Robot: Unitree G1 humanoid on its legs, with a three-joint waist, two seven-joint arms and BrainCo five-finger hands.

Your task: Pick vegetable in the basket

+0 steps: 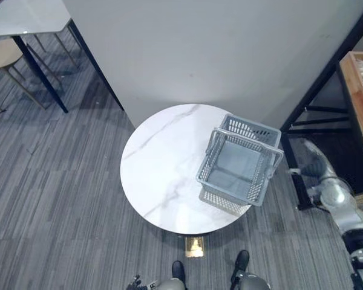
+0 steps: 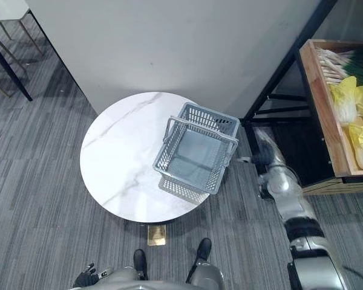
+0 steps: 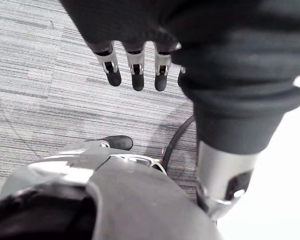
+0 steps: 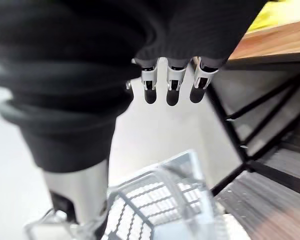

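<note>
A grey plastic basket [image 1: 249, 128] stands empty on the right side of a round white marble table [image 1: 160, 163], its handles up. Pale yellow cabbages [image 2: 346, 99] and green leeks [image 2: 342, 59] lie in a wooden crate [image 2: 322, 103] at the far right. My right hand [image 2: 263, 155] hangs open and holds nothing, just right of the basket beside the rack's black legs. The right wrist view has its straight fingers [image 4: 172, 87] above the basket [image 4: 160, 200]. My left hand [image 2: 85, 279] is low by my side, fingers [image 3: 136, 72] straight over the carpet.
A black metal rack [image 2: 278, 78] carries the crate, right of the table. A white wall panel [image 1: 199, 48] rises behind the table. A second table [image 1: 24, 18] and a stool [image 1: 3, 54] stand at the far left on grey striped carpet.
</note>
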